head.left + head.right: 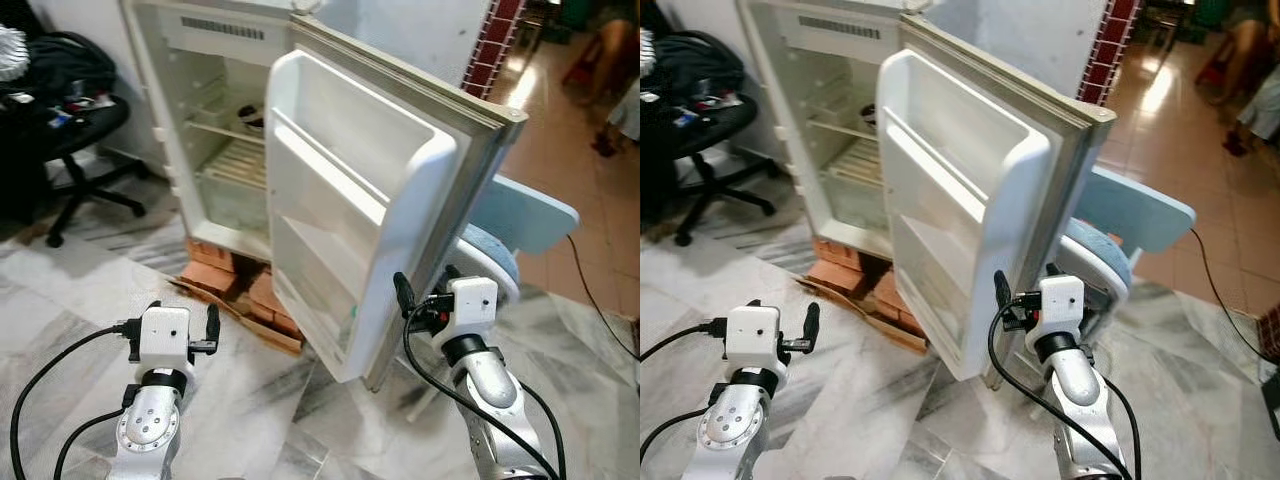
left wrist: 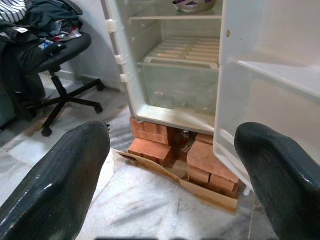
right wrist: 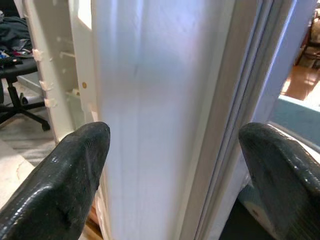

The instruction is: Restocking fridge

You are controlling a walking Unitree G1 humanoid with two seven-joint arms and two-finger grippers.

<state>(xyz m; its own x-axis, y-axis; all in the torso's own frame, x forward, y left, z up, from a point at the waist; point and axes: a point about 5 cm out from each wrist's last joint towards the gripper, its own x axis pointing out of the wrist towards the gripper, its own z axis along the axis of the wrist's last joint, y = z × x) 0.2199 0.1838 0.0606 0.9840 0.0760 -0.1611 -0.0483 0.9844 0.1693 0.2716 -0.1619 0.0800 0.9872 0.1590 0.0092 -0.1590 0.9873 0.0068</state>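
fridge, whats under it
The fridge stands on stacked red bricks, with flattened cardboard on the floor in front. How far back the bricks go is hidden beneath the cabinet and the open door.

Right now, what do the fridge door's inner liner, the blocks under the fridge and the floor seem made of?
Fridge door liner: glossy white moulded plastic, probably, with rounded shelf edges. Blocks: reddish bricks, rough and matte. Floor: polished grey-veined marble or marble-look tile, with faint reflections.

No text, label, brand or number can be read on the fridge (image 1: 215,120) or anything else
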